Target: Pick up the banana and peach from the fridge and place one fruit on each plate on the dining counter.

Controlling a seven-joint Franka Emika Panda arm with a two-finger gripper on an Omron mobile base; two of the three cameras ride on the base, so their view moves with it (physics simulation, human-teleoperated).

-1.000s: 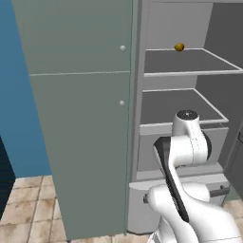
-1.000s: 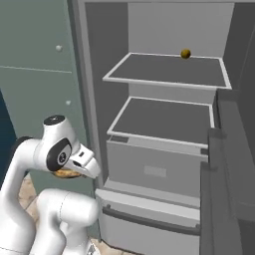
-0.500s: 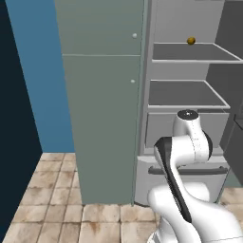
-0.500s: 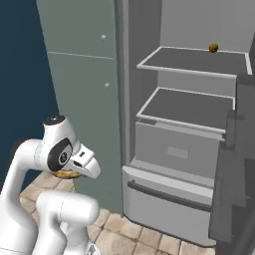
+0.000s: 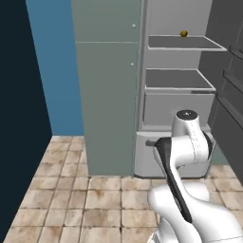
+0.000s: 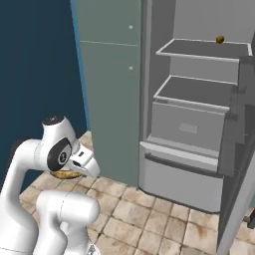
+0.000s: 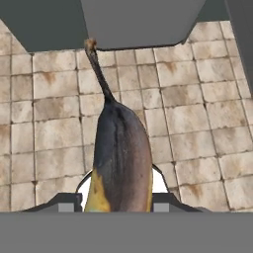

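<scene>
One curved banana (image 7: 120,158), yellow at the sides with a dark brown-black mottled back and a thin brown stem, sits clamped in your gripper (image 7: 118,200); in the hand view it rises from between the two dark finger tips, stem end pointing away over beige stone floor tiles (image 7: 197,113) with rusty blotches. In the right base view you can see a sliver of yellow-brown fruit tucked under the white glossy arm's hand (image 6: 82,164), high above the floor. Your tall grey fridge (image 5: 178,102) stands open: pale grey smooth interior, two flat dark shelves with white edges, a boxy bottom drawer (image 6: 179,172) with a dark bar handle. A small round olive-yellow ball (image 5: 183,33) rests on the upper shelf. Beside the fridge stands a matte grey-green cabinet (image 5: 107,85) with small round knobs, then a blue wall (image 5: 52,66).
</scene>
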